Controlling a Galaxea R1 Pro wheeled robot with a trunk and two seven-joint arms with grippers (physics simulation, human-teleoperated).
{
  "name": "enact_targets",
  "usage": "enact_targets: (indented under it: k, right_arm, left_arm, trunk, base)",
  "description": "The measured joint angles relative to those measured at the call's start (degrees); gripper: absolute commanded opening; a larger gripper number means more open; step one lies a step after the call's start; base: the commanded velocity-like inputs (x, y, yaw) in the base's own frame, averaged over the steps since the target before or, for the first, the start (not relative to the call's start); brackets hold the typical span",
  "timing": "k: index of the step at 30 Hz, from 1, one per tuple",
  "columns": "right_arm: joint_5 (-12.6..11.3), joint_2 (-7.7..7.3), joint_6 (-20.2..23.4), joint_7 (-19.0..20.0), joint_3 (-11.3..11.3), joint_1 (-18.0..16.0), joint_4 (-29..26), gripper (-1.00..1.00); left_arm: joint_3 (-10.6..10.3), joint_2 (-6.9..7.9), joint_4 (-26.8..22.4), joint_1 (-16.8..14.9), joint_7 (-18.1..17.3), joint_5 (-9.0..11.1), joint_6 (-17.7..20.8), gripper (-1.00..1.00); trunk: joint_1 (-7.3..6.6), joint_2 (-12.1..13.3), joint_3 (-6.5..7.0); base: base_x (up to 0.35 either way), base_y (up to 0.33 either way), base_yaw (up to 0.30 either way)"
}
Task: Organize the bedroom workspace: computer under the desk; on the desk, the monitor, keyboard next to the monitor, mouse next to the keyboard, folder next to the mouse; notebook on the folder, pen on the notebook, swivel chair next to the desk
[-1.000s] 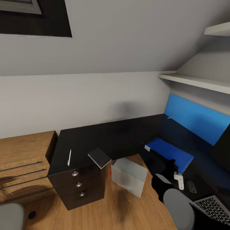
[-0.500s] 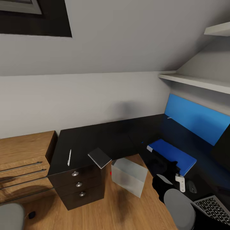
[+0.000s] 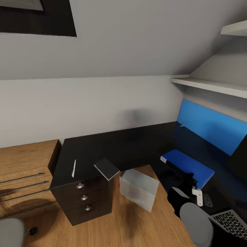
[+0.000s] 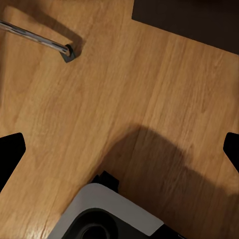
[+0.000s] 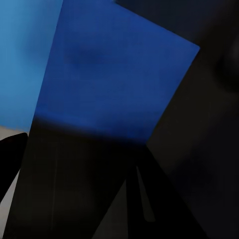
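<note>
The blue folder (image 3: 187, 164) lies flat on the right wing of the black desk (image 3: 103, 151). My right gripper (image 3: 188, 179) hovers at its near edge, open, and the folder (image 5: 114, 84) spreads wide before the fingers. The mouse (image 3: 207, 200) and the keyboard (image 3: 231, 224) sit nearer me on the same wing. On the left wing lie the pen (image 3: 74, 168) and the notebook (image 3: 107, 168), which overhangs the front edge. The grey computer (image 3: 139, 189) stands on the floor in the desk's inner corner. My left gripper (image 4: 119, 149) hangs open over the wood floor.
A blue wall panel (image 3: 212, 130) and white shelves (image 3: 209, 87) back the right wing. A light-wood dresser (image 3: 27, 161) adjoins the desk's drawer unit (image 3: 84, 200). A chrome bar with a dark tip (image 4: 67, 52) crosses the floor. A dark slab (image 3: 240, 154) stands at the right edge.
The folder has slid to the right along the desk, and my right gripper moved right with it. The camera tilted slightly. Pen, notebook and computer stayed put.
</note>
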Motion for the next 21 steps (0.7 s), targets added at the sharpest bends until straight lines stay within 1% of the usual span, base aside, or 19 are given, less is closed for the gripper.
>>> enact_targets:
  k: [5, 13, 21]
  right_arm:
    - [0.0, -0.42, 2.6, 0.0, 0.0, 0.0, 0.0, -1.0]
    - [0.0, -0.49, 3.3, 0.0, 0.0, 0.0, 0.1, -1.0]
    - [-0.1, -0.49, 6.5, 0.0, -0.1, 0.0, 0.1, -1.0]
  left_arm:
    - [0.0, -0.04, 0.0, 0.0, 0.0, 0.0, 0.0, 1.0]
    - [0.0, -0.05, 0.0, 0.0, 0.0, 0.0, 0.0, 1.0]
    - [0.0, -0.05, 0.0, 0.0, 0.0, 0.0, 0.0, 1.0]
  trunk:
    - [1.1, -2.0, -0.9]
    - [2.86, -5.2, -2.34]
    - [4.62, -8.4, -3.78]
  base:
    - [0.0, 0.0, 0.0]
    - [0.0, 0.0, 0.0]
    - [0.0, 0.0, 0.0]
